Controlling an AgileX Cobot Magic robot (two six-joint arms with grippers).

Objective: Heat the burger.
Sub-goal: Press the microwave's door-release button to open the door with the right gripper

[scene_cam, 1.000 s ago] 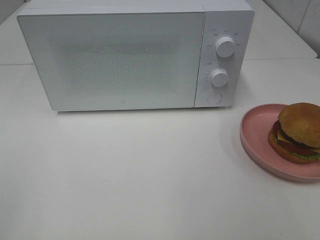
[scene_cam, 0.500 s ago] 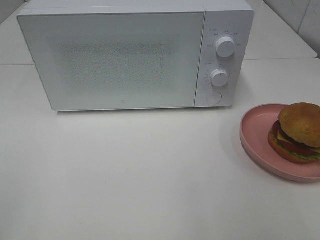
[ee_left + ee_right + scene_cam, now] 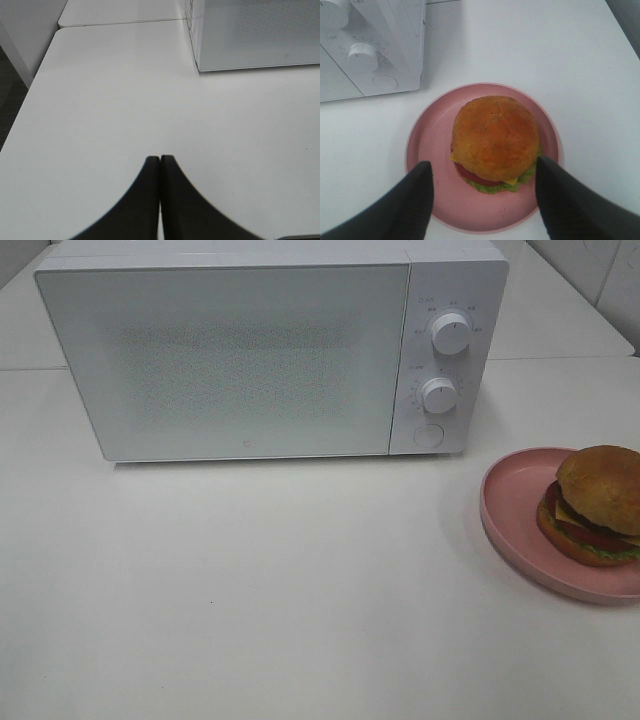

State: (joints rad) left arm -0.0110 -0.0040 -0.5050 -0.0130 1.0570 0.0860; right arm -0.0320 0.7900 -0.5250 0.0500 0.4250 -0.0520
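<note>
Kitchen-style setup, staged rather than a home: white microwave [image 3: 270,350] on plain white tables [image 3: 300,590] butted together, tiled wall [image 3: 605,270] behind, burger [image 3: 597,502] on a plate [image 3: 508,498].

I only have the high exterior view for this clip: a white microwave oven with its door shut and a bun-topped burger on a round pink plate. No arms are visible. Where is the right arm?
Observer: The right fingers stand wide apart over the round pink plate, one on each side of the golden-bun burger. I cannot tell whether they touch it.
Reviewer: And the left arm?
Observer: The left fingers are pressed together over the bare white table, short of the white microwave oven.
</note>
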